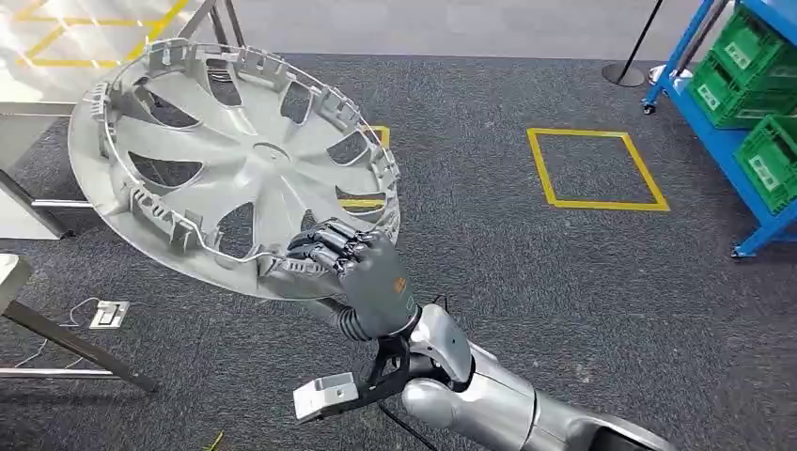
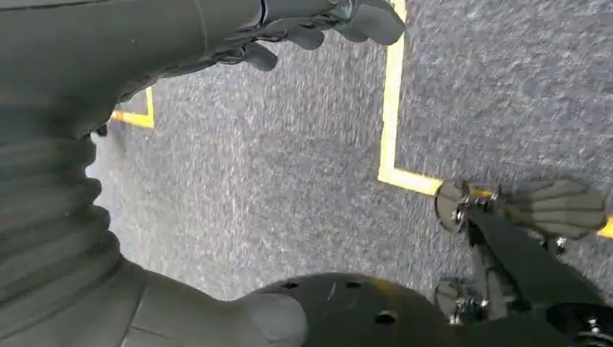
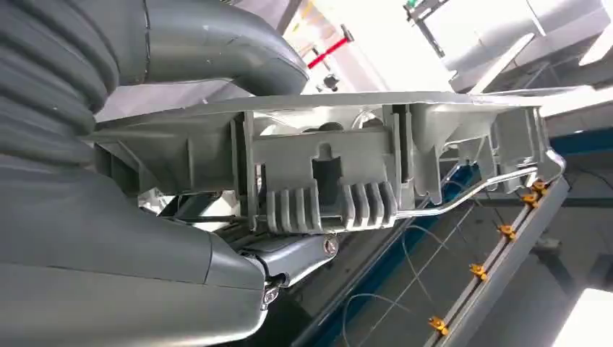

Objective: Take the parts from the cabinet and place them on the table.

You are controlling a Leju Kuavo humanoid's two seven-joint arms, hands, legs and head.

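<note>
A large silver wheel cover (image 1: 235, 160) is held up over the dark carpet, its ribbed inner side toward me and tilted. My right hand (image 1: 362, 268) grips its lower rim, with the fingers curled over the edge. The right wrist view looks along that rim (image 3: 325, 181) from close up, where the thick thumb (image 3: 217, 50) lies across the cover's flat face and the palm (image 3: 108, 238) sits under the clips. My left hand (image 2: 144, 43) hangs over the floor with nothing in it, its fingers (image 2: 325, 22) loosely apart.
A blue rack (image 1: 752, 188) with green crates (image 1: 752, 47) stands at the right edge. A yellow taped square (image 1: 648, 202) marks the carpet. Metal frame legs (image 1: 75, 343) and a pale table corner (image 1: 9, 272) are at the left. A floor socket (image 1: 110, 313) lies by them.
</note>
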